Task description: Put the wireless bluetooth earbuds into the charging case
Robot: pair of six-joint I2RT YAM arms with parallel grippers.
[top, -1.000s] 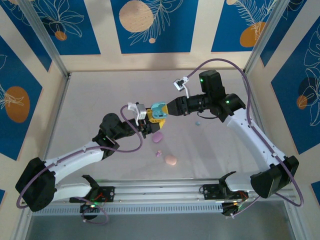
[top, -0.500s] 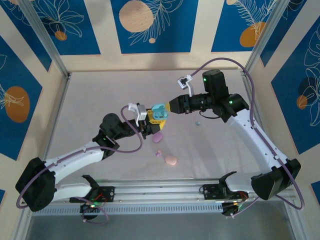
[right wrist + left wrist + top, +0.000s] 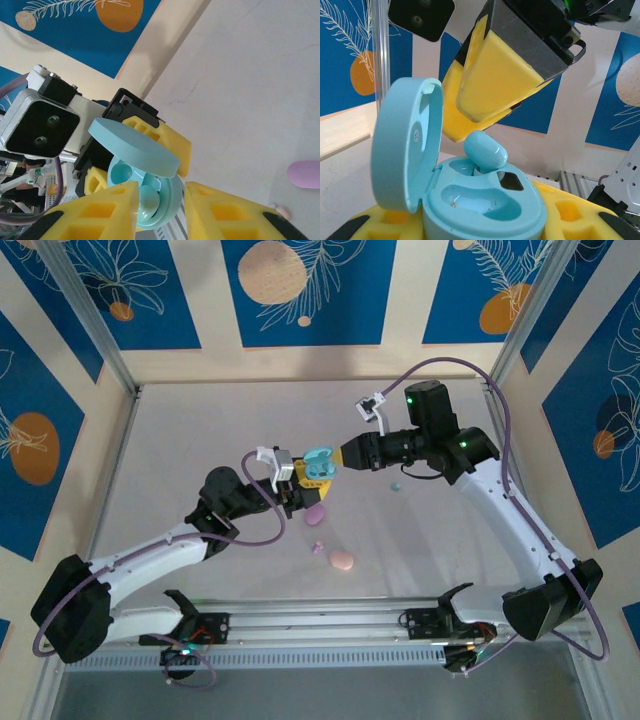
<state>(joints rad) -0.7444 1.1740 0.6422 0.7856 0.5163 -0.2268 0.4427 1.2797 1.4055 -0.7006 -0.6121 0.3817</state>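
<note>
Right arm (image 3: 500,510) is being found a little farther from the left one than a second ago, and the jaws of the right gripper (image 3: 338,456) are being drawn in near a blue earbud (image 3: 486,149). It is not being clamped; whether it is being nudged cannot be told. Left gripper (image 3: 300,478) is being kept closed on the blue case (image 3: 485,210), which is being held above the table (image 3: 200,430) with its lid (image 3: 405,145) open. The earbud is being set tilted into the far socket and is not yet seated; the near socket (image 3: 482,197) is being left empty. Judged: insertion is being started, first bud part in. Below, apart from both grippers, are lying a purple case (image 3: 316,513), a pink case (image 3: 341,560), a pink bud (image 3: 318,546) between them, and a blue bud (image 3: 394,485) further right. The lid is being held close beside the right fingers and may be crowding the press.
</note>
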